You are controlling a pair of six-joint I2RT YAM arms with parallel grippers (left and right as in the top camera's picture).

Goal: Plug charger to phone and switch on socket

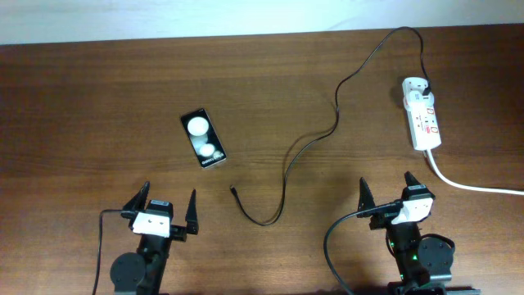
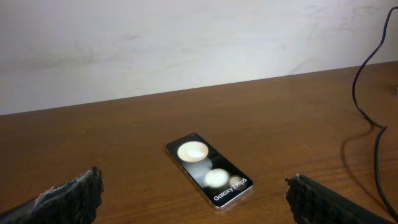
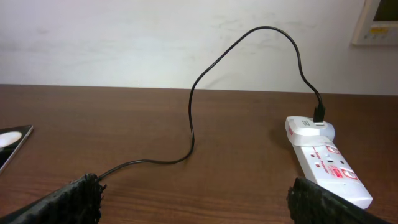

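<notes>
Overhead, I saw the brown table [image 1: 82, 106] with its far edge running along a pale wall. The phone [image 1: 203, 138] lay flat on the left half, well away from every edge. Bare wood lay all around it, with the most on its left. Its long side ran from far to near, leaning a little to the right. The end with the small white words was the near one.

The left pincer [image 1: 169, 192] sat near the phone, spread wide, with nothing in it. The right pincer [image 1: 386, 180] was wide open too, and it held nothing.

The socket [image 1: 422, 123] lay by the right side, just past the right pincer. Its long side ran from far to near. A white adapter [image 1: 415, 85] sat at its far end. A thick white cord [image 1: 467, 184] left the near end and ran off to the right.

The charger [image 1: 337, 115] came out of the adapter. In the right wrist view it rose in a high arch near the far edge. Then it snaked across the middle of the table and curled back between the two pincers. Its plug tip [image 1: 232, 190] lay near the phone's near end but did not touch it. The tip pointed far and to the left. There was open wood between the tip and the left pincer.
</notes>
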